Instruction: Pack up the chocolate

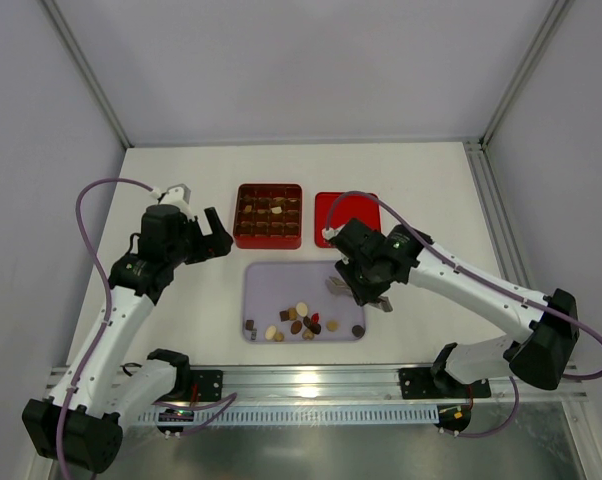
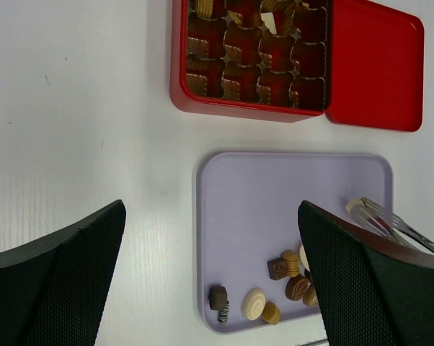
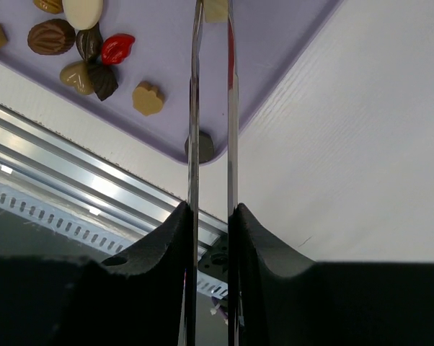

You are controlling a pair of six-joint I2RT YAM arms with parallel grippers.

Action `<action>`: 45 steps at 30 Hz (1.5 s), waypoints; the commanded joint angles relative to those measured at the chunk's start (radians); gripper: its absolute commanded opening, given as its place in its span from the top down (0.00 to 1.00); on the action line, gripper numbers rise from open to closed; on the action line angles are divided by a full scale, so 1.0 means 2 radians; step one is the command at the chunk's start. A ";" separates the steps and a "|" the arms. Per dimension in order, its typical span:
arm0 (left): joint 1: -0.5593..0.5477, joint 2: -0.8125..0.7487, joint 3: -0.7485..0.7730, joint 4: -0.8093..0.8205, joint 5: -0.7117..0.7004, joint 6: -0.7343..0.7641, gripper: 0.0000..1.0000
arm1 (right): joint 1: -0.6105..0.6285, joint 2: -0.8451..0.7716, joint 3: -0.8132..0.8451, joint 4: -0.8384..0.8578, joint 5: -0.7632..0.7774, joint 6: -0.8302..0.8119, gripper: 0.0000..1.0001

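- The left gripper [image 2: 211, 207] hangs over the white table [image 1: 431, 190] beside the near left corner of the red box [image 2: 181, 72]. Its two black fingers are spread wide and there is nothing between them.
- The right gripper [image 3: 210, 216] is clamped tight on a pair of thin metal tongs [image 3: 195, 108]. The blades run almost parallel, with only a narrow gap between them, and they reach out over the right side of the lilac tray [image 1: 281, 285].
- A cream piece [image 2: 354, 206] sits right at the tips of the tongs. It looks pinched between them, but it lies at the very edge of the right wrist view, so I can't say for sure that it is gripped.
- Most of the chocolates [image 1: 301, 322] lie loose in a cluster along the near edge of the tray: dark brown, tan and cream ones, and one red sweet [image 3: 117, 47] among them.
- A dark round sweet [image 3: 206, 146] lies apart from the others in the tray's near right corner, directly under the blades.
- A few more chocolates sit in compartments along the far rows of the box. The near rows show only bare brown paper cups.
- The box stands just beyond the tray, and its flat red lid [image 2: 375, 65] lies touching its right side.
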 commanded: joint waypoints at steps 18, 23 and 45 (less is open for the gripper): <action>0.003 -0.009 0.012 0.006 0.003 0.003 0.00 | -0.030 0.074 0.176 0.017 0.002 -0.026 0.73; 0.002 -0.008 0.013 0.007 0.005 0.004 0.00 | -0.054 0.126 0.247 0.037 0.002 -0.038 0.73; 0.003 -0.006 0.013 0.007 0.008 0.004 0.00 | -0.094 0.322 0.392 0.096 0.033 -0.047 0.74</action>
